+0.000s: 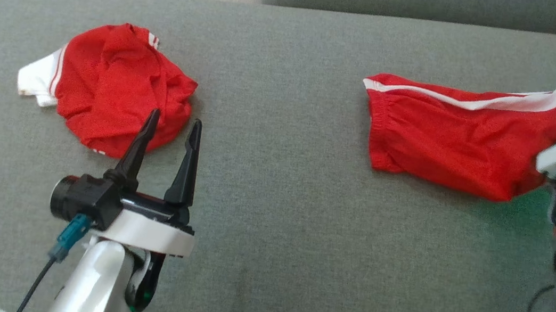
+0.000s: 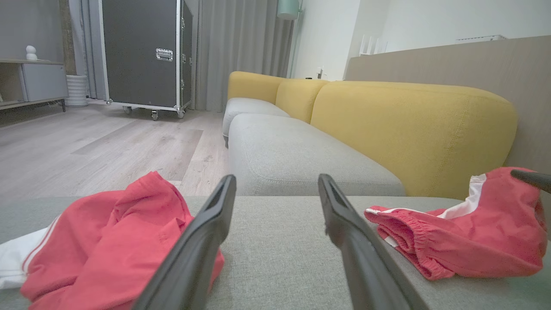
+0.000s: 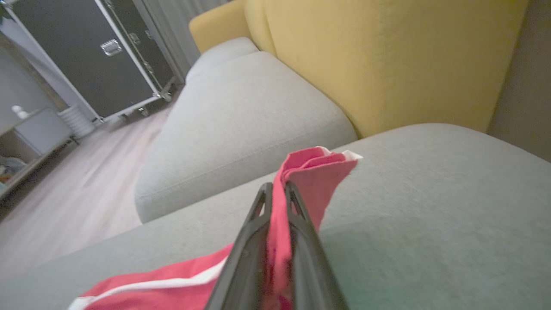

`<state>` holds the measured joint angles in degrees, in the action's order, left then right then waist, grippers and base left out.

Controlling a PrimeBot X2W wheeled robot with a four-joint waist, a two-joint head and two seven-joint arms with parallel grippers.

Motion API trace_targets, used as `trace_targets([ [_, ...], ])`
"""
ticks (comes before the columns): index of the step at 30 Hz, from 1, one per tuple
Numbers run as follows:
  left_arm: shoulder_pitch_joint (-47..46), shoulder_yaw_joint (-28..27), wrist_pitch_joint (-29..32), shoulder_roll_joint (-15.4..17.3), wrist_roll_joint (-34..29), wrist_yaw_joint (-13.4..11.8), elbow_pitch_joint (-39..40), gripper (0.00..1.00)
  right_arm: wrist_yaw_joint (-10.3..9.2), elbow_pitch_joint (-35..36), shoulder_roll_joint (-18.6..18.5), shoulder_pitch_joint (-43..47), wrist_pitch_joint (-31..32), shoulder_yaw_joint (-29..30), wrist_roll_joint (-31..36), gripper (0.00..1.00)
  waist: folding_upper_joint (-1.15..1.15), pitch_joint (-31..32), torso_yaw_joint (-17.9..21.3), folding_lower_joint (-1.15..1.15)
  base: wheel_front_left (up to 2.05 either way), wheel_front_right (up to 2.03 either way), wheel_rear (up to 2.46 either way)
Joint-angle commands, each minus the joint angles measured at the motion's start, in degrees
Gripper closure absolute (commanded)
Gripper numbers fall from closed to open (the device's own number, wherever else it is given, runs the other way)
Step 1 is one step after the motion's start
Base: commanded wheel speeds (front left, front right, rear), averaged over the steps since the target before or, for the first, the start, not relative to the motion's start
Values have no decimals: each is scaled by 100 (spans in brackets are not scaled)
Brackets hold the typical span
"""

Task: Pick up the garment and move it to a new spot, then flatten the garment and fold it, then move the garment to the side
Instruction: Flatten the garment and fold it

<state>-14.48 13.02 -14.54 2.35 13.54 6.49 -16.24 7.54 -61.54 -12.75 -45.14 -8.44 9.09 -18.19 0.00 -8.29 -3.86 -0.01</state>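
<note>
Setting: grey sofa seat (image 1: 277, 204) with a yellow backrest (image 2: 409, 125) behind it and wood floor (image 2: 107, 146) beyond.
Left arm: reaches in from the lower left; left gripper (image 1: 175, 120) sits low over the seat, fingers spread wide and empty, tips at the near edge of a crumpled red shirt (image 1: 115, 86).
Right arm: enters at the right edge; right gripper (image 3: 277, 189) is pinched on the right-hand corner of the red shorts (image 1: 446, 140), that corner raised.
Shorts: lying on the seat's right side, white stripe along the far edge, well apart from the shirt.
</note>
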Motion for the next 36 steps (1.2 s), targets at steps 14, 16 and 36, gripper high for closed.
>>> trace_targets([
  [14, 60, -223, -46, 72, -148, 37, 158, 0, -5, 1035, 714, 125, 14, -1512, -1128, 100, 0, 244, -383, 1, 0, 0, 0],
  [16, 76, -215, -46, 77, -156, 40, 146, 0, -5, 1045, 761, 170, 12, -1750, -1228, 100, 0, 250, -457, 1, 0, 0, 0],
  [36, 136, -259, -46, 73, -138, 2, 153, 0, -5, 443, 760, 504, 268, -4123, -1792, 0, 0, 261, -490, 1, 0, 0, 0],
])
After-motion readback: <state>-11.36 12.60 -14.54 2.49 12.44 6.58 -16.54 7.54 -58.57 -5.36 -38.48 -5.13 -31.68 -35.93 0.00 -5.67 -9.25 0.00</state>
